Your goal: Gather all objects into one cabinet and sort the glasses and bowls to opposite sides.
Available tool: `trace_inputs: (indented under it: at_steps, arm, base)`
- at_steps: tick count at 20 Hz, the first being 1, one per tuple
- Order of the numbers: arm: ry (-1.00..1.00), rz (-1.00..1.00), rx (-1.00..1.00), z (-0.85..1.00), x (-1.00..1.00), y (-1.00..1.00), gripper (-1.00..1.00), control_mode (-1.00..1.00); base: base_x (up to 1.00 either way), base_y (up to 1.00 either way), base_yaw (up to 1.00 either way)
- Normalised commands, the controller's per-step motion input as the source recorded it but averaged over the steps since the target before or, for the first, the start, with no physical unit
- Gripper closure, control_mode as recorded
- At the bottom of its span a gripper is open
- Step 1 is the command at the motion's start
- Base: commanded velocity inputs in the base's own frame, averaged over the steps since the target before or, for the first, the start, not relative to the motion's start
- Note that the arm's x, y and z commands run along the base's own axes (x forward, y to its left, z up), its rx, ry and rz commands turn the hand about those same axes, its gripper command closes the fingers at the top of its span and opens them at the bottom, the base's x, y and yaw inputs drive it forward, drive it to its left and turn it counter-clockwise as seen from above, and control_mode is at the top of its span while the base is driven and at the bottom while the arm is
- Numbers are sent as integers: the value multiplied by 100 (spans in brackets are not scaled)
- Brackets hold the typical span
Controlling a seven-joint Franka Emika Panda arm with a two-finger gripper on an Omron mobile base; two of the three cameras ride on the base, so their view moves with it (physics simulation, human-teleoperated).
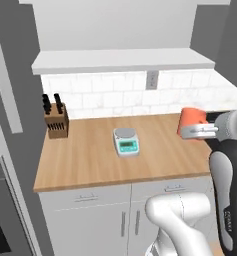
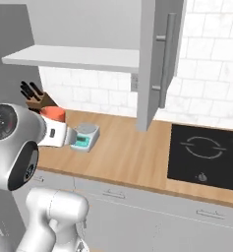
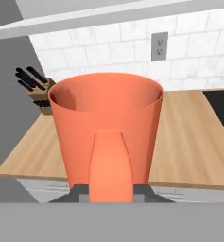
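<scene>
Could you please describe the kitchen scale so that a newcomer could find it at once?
Start at the wooden counter under the white shelf. The scale sits near its middle, right of the knife block. It alone is flat and grey, with a green display.

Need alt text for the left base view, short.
The gripper holds an orange-red cylindrical cup above the right end of a wooden counter. A small grey kitchen scale sits mid-counter, a wooden knife block at back left.

An orange-red cup (image 3: 106, 127) is held upright, close before the camera, above the wooden counter (image 3: 189, 137). A knife block (image 3: 38, 92) is seen at the counter's far left corner, below a white shelf (image 3: 108, 19).
</scene>
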Motion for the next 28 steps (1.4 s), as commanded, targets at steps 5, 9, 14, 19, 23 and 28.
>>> trace_inputs:
  at_steps: [5, 9, 14, 19, 23, 28]
  arm:
    - [0, 0, 0, 0, 0, 0, 100, 100]
    - [0, 0, 0, 0, 0, 0, 100, 100]
    - [0, 0, 0, 0, 0, 0, 100, 100]
    - [0, 0, 0, 0, 0, 0, 100, 100]
    - [0, 0, 0, 0, 0, 0, 100, 100]
    - [0, 0, 0, 0, 0, 0, 100, 100]
  base:
    - [-59, 21, -39]
    - [-5, 17, -49]
    - [-7, 0, -64]
    - [16, 0, -81]
    - [26, 0, -79]
    - [97, -9, -46]
